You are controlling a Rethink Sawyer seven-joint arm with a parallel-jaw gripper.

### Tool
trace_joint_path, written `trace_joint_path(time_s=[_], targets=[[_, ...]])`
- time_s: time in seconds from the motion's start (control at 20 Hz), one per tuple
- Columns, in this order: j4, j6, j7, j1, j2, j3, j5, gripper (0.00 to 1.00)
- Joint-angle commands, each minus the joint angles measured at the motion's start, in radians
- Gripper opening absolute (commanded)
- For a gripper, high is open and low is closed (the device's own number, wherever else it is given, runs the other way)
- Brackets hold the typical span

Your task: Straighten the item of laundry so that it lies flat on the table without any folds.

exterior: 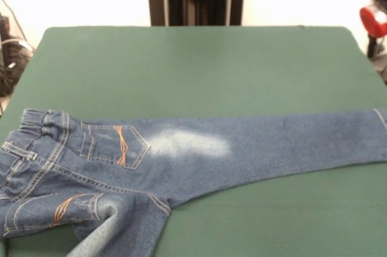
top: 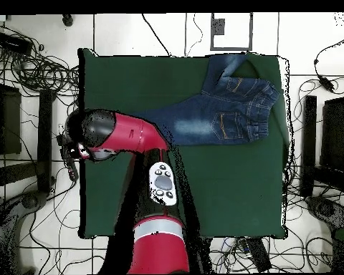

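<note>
Denim jeans (exterior: 181, 154) on the green table (exterior: 193, 69), one leg straight, other folded; gripper state indiscernible.

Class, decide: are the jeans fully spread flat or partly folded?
Partly folded: on the jeans one leg stretches out straight, the other doubles back near the table's edge.

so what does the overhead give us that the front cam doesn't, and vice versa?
Overhead only: the red arm reaching over the table's edge, away from the jeans, and the second leg folded across the table's edge. The pincer is in view.
Front only: close detail of the orange pocket stitching and elastic waistband.
Both: the jeans on the green table, one leg stretched out straight with a pale faded patch.
</note>
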Motion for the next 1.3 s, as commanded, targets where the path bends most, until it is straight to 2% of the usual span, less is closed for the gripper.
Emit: trace_joint_path(time_s=[0.05, 0.2, 0.45, 0.6, 0.85, 1.0, 1.15, 1.3], targets=[[0.018, 0.001, 0.05, -0.103, 0.039, 0.01, -0.105, 1.0], [0.042, 0.018, 0.012, -0.172, -0.029, -0.018, -0.159, 1.0], [-0.021, 0.071, 0.001, -0.283, -0.083, -0.049, -0.244, 1.0], [-0.085, 0.096, -0.009, -0.34, -0.079, -0.056, -0.305, 1.0], [-0.298, 0.189, -0.022, -0.433, -0.011, -0.031, -0.376, 1.0], [-0.404, 0.23, -0.05, -0.492, -0.004, -0.021, -0.417, 1.0], [-0.512, 0.182, -0.094, -0.548, 0.027, 0.013, -0.449, 1.0], [-0.574, 0.146, -0.121, -0.596, 0.06, 0.066, -0.449, 1.0]])
